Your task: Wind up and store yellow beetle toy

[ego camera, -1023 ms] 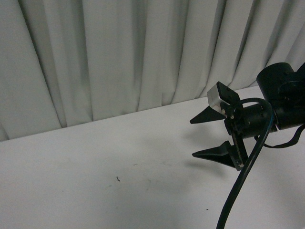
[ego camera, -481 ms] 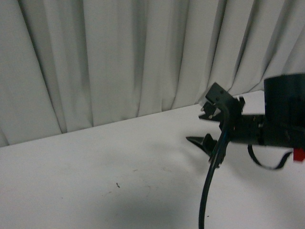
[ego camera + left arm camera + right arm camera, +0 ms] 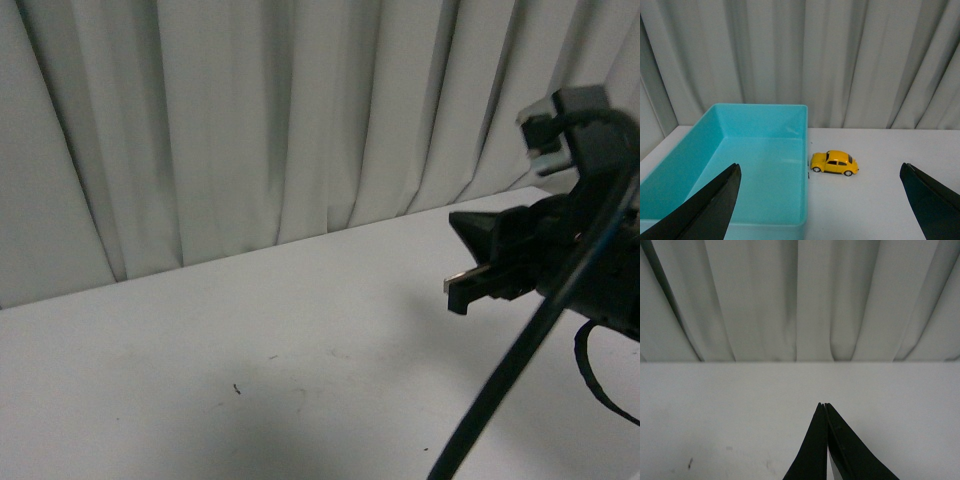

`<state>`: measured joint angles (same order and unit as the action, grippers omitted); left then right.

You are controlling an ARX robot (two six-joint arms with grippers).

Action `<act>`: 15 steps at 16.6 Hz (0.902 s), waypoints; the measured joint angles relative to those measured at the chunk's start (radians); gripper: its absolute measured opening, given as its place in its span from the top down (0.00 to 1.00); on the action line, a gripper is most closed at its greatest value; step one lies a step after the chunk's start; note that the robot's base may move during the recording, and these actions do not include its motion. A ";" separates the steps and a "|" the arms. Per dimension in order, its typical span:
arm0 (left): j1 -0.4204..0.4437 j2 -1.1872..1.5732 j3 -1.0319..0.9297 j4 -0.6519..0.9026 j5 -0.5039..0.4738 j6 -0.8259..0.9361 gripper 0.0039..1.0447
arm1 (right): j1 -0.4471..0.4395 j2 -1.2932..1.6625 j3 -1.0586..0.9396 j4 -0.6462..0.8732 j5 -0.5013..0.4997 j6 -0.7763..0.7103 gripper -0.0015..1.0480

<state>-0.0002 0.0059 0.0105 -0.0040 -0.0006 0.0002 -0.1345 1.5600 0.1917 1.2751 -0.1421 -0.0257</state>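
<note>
Yellow beetle toy (image 3: 834,163) beside turquoise bin (image 3: 760,120), twelve o'clock of wide left jaws: advance straight, straddle flanks; right jaws pinched.

No readable text, label, brand, number or sign appears on anything in any of the views.

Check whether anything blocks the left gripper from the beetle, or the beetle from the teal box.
Nothing visible does. The yellow beetle toy stands on bare table ahead of the open left gripper, beside the teal box; only the box's wall lies between.
</note>
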 joint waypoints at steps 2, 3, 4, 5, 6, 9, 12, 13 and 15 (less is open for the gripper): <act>0.000 0.000 0.000 0.000 0.000 0.000 0.06 | 0.018 -0.138 -0.032 0.002 0.024 0.008 0.98; 0.000 0.000 0.000 0.000 -0.001 0.000 0.06 | 0.032 -0.196 -0.066 -0.045 0.039 0.008 0.98; 0.000 0.000 0.000 0.000 0.003 0.000 0.06 | 0.038 -0.239 -0.097 -0.092 0.047 0.009 0.98; 0.000 0.000 0.000 0.001 0.000 0.000 0.06 | 0.049 -0.294 -0.114 -0.130 0.058 0.010 0.98; 0.000 0.000 0.000 0.000 0.000 0.000 0.06 | 0.060 -0.373 -0.121 -0.199 0.063 0.011 0.98; 0.000 0.000 0.000 0.001 0.000 0.000 0.06 | 0.134 -0.629 -0.139 -0.401 0.135 0.011 0.98; 0.000 0.000 0.000 0.000 0.000 0.000 0.06 | 0.134 -0.777 -0.171 -0.531 0.139 0.011 0.98; 0.000 0.000 0.000 0.000 0.000 0.000 0.06 | 0.134 -0.834 -0.175 -0.573 0.140 0.011 0.98; 0.000 0.000 0.000 0.000 0.000 0.000 0.06 | 0.134 -0.926 -0.181 -0.663 0.140 0.011 0.98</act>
<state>-0.0002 0.0059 0.0105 -0.0036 -0.0002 0.0002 -0.0002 0.6342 0.0109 0.6117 -0.0025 -0.0147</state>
